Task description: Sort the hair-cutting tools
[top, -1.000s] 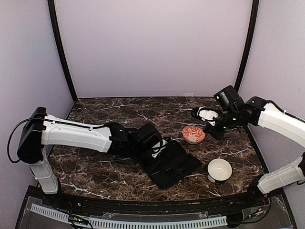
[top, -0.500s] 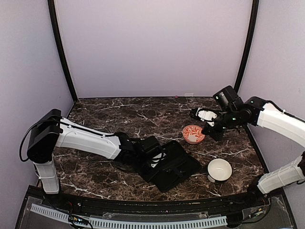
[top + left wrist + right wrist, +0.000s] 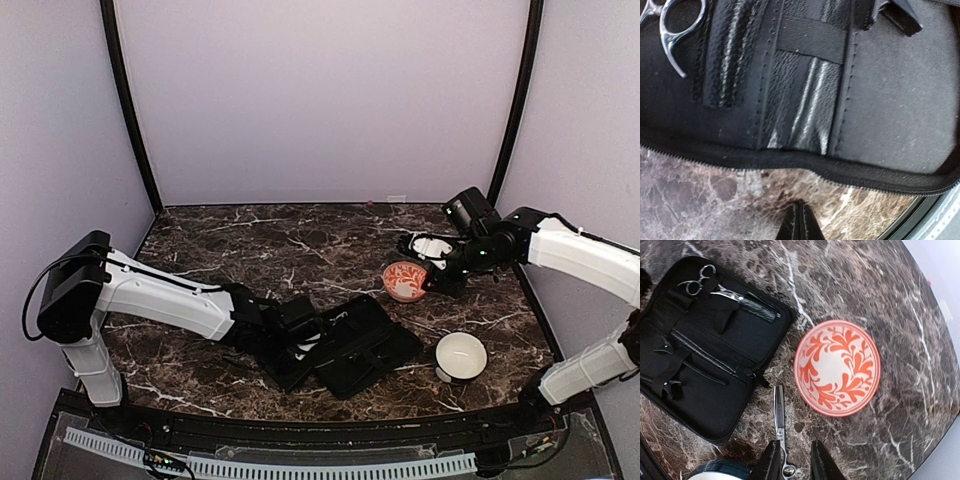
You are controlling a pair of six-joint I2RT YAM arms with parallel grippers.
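Thinning scissors (image 3: 779, 422) laid on marble table (image 3: 865, 285) between black case (image 3: 715, 400) and orange bowl (image 3: 837, 367); right gripper (image 3: 795, 447) jaws parted high above handle end. Left gripper (image 3: 799, 227) jaws pressed together beside case edge; second scissors (image 3: 697, 282) stowed inside.

Top-left corner crops the scissors (image 3: 672, 50), bottom edge crops the gripper

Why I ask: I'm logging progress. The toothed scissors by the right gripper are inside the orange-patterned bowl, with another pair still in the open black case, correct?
No. The right wrist view shows the toothed scissors outside the orange-patterned bowl, over the marble table between it and the open black case; the bowl is empty. Another pair is still in the case.
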